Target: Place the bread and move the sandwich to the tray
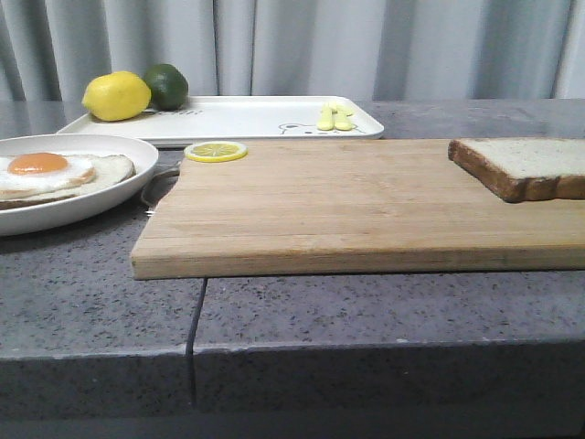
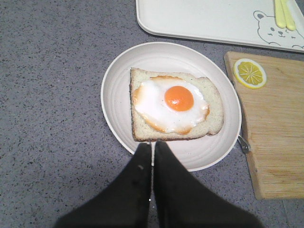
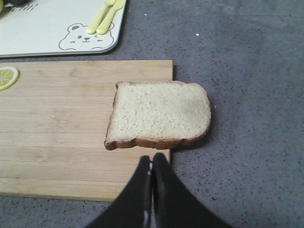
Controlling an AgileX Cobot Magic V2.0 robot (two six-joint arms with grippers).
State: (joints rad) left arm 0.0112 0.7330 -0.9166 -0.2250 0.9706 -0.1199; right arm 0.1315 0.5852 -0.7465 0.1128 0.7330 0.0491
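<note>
The sandwich (image 1: 55, 174) sits on its white plate (image 1: 110, 201) at our left, on grey speckled stone (image 1: 366, 311). Behind, the tray (image 1: 247, 117) carries a lemon (image 1: 116, 95) and lime (image 1: 166, 85). The bread (image 1: 530, 166) overhangs the cutting board's (image 1: 329, 210) right end. Both our claws, left (image 2: 153, 154) and right (image 3: 152, 164), are pressed together, empty. Pale curtains (image 1: 320, 46) hang behind.

Grey speckled stone counter (image 1: 384, 311), seam running through the front edge. Directly on it: round white plate (image 2: 118, 85) right under the left gripper (image 2: 152, 151), wooden cutting board (image 3: 61, 118) below the right gripper (image 3: 152, 164), white tray (image 1: 247, 119) further out beyond both, touching nothing but countertop.
</note>
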